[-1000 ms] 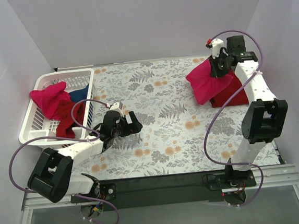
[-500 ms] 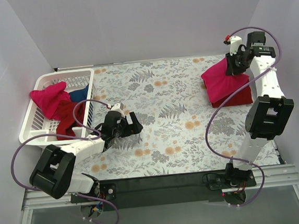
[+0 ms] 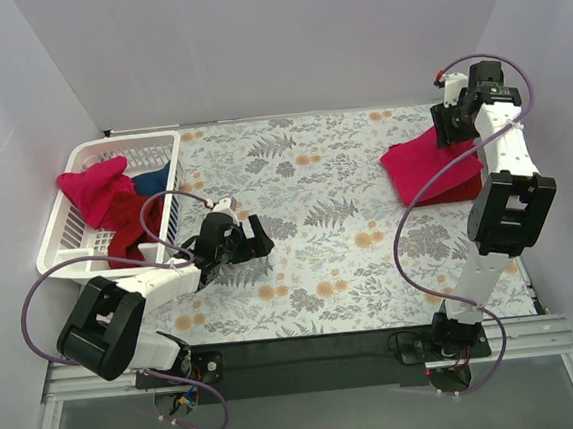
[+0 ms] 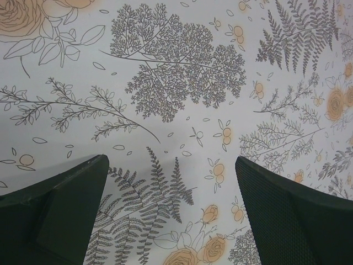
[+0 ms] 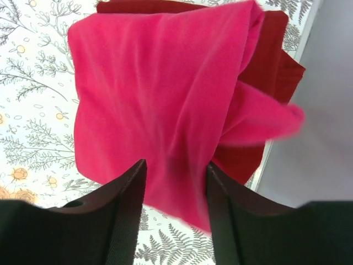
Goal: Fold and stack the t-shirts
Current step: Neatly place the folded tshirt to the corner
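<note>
At the far right corner of the flowered tablecloth (image 3: 314,187), a bright pink t-shirt (image 3: 424,157) lies spread over a folded maroon t-shirt (image 5: 278,52). The right gripper (image 5: 176,164) hangs just above the far right edge of this pile, close to the right wall (image 3: 553,101). Its fingers (image 5: 126,210) stand partly apart and pinch nothing. Pink cloth shows through the gap, lying below them.

At the far left stands a white lattice basket (image 3: 131,140). It holds a second pink t-shirt (image 3: 94,189) draped over its left rim, a blue t-shirt (image 3: 151,178) deeper inside, and a dark red t-shirt (image 3: 128,240) at its near side. The left gripper (image 3: 249,240) sits just beside the basket's near right corner, over the tablecloth. Its jaws are spread wide with nothing between them. A purple cable (image 3: 151,211) loops from the left arm in front of the basket's right wall.

The top view takes in both heaps of shirts and how far apart they lie. The right wrist view shows what it cannot: the pink shirt is rumpled, with a blurred flap overhanging the maroon one near the wall. The left wrist view shows the printed ferns and orange flowers between two dark fingers.
</note>
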{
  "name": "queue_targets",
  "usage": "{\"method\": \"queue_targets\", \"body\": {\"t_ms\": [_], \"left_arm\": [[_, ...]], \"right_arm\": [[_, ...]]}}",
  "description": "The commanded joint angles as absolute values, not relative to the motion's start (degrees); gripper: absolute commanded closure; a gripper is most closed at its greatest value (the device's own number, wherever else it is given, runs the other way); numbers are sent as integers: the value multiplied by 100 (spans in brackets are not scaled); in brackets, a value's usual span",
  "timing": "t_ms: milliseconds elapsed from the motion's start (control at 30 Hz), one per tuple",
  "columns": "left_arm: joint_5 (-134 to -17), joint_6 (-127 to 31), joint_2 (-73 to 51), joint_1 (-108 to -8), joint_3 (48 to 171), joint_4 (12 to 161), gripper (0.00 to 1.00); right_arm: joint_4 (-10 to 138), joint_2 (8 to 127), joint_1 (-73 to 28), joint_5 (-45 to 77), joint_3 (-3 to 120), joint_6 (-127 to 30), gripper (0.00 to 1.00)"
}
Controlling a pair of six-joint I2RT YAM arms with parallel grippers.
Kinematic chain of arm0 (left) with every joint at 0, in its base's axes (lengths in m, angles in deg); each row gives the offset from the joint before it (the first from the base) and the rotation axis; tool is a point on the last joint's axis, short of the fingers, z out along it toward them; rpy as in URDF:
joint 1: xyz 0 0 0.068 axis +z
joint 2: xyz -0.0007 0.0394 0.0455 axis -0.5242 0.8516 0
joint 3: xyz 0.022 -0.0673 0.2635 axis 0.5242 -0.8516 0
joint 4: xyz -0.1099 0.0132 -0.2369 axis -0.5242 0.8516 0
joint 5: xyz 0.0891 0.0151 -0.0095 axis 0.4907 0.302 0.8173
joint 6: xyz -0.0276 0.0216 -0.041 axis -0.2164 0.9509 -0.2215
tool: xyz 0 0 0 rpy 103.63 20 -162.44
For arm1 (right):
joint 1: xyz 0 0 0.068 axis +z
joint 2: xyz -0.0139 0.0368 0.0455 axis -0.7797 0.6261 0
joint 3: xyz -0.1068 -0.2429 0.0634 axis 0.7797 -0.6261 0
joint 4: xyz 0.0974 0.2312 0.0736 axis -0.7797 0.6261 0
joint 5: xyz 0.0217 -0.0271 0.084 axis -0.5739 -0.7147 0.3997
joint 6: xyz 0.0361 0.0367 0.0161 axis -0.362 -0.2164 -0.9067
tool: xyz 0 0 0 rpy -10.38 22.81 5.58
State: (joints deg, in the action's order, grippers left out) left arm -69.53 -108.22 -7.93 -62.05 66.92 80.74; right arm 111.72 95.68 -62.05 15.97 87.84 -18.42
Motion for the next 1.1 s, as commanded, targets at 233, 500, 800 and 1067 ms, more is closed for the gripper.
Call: {"method": "queue_targets", "body": {"t_ms": [233, 500, 800, 1067], "left_arm": [[-6880, -10760, -1055, -6167, 6812, 8102, 9], [-6810, -10541, -1538, -6176, 6979, 8321, 11], [-6230, -10356, -2188, -6167, 7164, 8682, 11], [-6072, -10435, -2497, -6176, 7137, 8656, 12]], "right_arm": [[10630, 8640, -6222, 1125, 8302, -2290, 2], [9418, 6716, -5750, 1897, 6448, -3001, 2], [7958, 5132, -4264, 2400, 4251, -4355, 2], [6983, 4640, -3762, 2374, 2667, -4768, 2]]}}
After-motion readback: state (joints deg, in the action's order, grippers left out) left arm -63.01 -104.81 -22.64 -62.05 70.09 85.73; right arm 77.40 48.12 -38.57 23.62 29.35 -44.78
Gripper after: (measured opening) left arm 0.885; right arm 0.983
